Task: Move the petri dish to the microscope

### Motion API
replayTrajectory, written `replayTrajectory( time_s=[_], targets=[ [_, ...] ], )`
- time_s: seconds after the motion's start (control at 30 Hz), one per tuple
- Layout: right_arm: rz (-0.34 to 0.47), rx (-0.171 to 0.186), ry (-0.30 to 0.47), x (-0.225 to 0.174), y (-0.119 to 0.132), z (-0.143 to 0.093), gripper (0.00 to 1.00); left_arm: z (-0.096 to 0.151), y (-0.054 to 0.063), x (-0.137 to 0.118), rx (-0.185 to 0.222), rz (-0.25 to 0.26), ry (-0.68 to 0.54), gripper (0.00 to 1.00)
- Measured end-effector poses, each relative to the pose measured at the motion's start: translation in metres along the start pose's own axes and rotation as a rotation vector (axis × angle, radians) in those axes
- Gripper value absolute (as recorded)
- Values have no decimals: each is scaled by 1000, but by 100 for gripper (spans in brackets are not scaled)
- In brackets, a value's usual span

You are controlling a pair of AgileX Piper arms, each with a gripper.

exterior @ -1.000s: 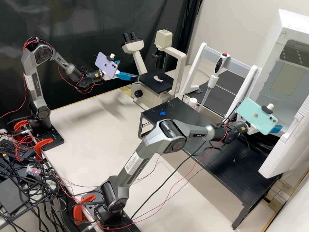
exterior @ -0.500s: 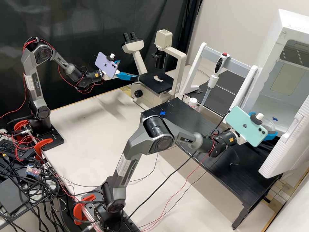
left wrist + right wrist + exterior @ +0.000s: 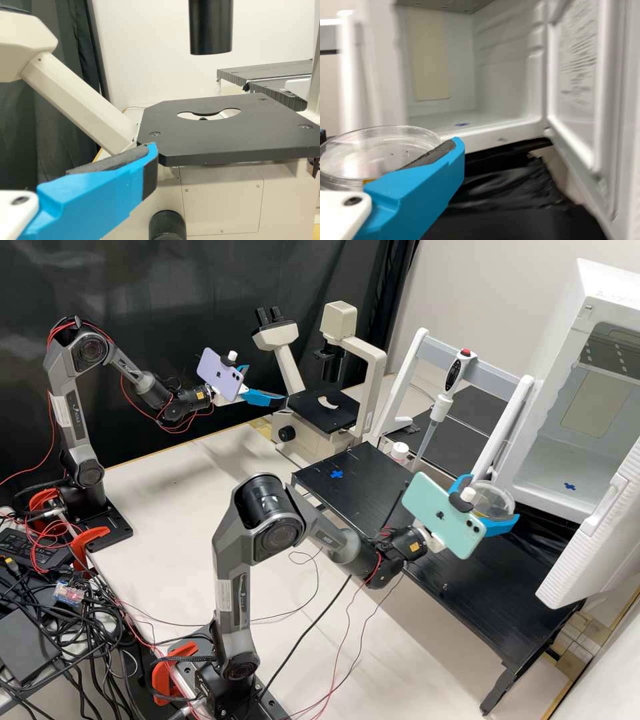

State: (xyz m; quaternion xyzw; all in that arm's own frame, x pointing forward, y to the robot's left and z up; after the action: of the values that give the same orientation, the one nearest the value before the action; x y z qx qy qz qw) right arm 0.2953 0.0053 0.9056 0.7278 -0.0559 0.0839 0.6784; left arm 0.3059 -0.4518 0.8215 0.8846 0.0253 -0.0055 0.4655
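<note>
One petri dish [image 3: 495, 497], in the high view, is clamped in the right gripper [image 3: 495, 499] above the black table [image 3: 477, 593]; the left gripper [image 3: 267, 383], fingers spread apart, is near the microscope [image 3: 340, 323]. Left wrist view: black stage [image 3: 225, 135], dark curtain [image 3: 25, 120]. Right wrist view: the dish, nearly level, round face up, outside the open cabinet [image 3: 502, 75].

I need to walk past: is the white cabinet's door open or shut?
Open; the door stands swung out from the white cabinet, exposing its interior.

Bright, diffuse light casts soft shadows on the pale counter [image 3: 160, 493] and a dull sheen on the black curtain [image 3: 153, 287]; the right wrist view is slightly blurred.
</note>
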Motion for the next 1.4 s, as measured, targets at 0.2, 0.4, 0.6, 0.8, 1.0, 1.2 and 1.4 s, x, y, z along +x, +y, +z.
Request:
replayTrajectory(
  time_s=[0.2,0.4,0.6,0.8,1.0,1.2,1.4],
  targets=[
    [-104,-19,111,-31,-32,-24,0,0,0,0,0,0,0,100],
    [-193,-43,208,-43,-57,-48,0,0,0,0,0,0,0,100],
    [-269,-67,312,-50,-79,-70,0,0,0,0,0,0,0,100],
    [-322,-80,389,-53,-98,-90,0,0,0,0,0,0,0,100],
    [-358,-97,433,-53,-113,-105,0,0,0,0,0,0,0,100],
    [-391,-135,487,-48,-134,-124,0,0,0,0,0,0,0,100],
    [-416,-177,483,-38,-152,-138,0,0,0,0,0,0,0,100]
  ],
)
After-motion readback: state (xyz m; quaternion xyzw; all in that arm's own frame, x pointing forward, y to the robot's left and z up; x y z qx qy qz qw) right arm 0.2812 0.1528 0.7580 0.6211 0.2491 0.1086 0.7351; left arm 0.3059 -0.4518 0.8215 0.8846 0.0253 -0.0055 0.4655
